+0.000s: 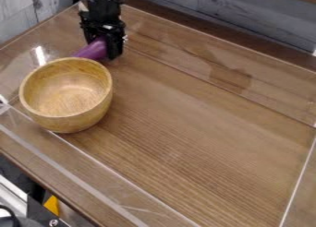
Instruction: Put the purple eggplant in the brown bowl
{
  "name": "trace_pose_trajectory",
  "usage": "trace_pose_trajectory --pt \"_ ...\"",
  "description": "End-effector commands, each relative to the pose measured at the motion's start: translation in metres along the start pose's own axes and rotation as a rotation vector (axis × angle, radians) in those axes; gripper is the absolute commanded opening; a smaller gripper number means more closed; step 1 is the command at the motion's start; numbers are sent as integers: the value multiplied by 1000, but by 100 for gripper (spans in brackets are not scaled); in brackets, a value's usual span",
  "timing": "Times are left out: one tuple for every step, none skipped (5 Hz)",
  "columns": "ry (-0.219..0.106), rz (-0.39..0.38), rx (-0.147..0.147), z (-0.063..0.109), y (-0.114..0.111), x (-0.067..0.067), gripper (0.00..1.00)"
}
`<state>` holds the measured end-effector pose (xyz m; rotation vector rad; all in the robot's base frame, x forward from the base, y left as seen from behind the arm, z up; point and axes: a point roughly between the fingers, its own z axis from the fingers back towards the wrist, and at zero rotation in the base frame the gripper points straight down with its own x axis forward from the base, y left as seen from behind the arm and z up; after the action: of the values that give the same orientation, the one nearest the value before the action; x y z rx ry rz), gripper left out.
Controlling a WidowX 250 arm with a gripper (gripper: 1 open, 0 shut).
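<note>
At the far left of the tabletop [198,129], the pincer [103,52] is seen pinching the purple eggplant [92,51] just beyond the brown bowl [66,92], whose thick rim could be clipped if the glossy toy is carried low.

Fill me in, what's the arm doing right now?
The black gripper points straight down with its jaws shut on the small glossy purple eggplant, at the back left of the wooden table. The eggplant's free end sticks out to the left of the jaws. The round light-brown wooden bowl sits empty just in front of it, nearer the camera. So the eggplant is gripped but not yet in the bowl.
</note>
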<state>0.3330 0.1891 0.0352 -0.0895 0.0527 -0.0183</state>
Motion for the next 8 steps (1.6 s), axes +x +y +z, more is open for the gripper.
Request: trace_pose_trajectory --pt "-95 12 51 44 4 -1 0" --pt "-99 19 46 46 3 -3 0" --pt "-104 26 42 50 2 -6 0" --pt "-105 31 40 49 1 -8 0" --pt "-111 37 37 52 0 -11 0" --pt "-91 57 32 45 9 -24 0" --pt "-72 69 29 36 18 -39 0" --pt "-73 68 25 39 18 -45 0"
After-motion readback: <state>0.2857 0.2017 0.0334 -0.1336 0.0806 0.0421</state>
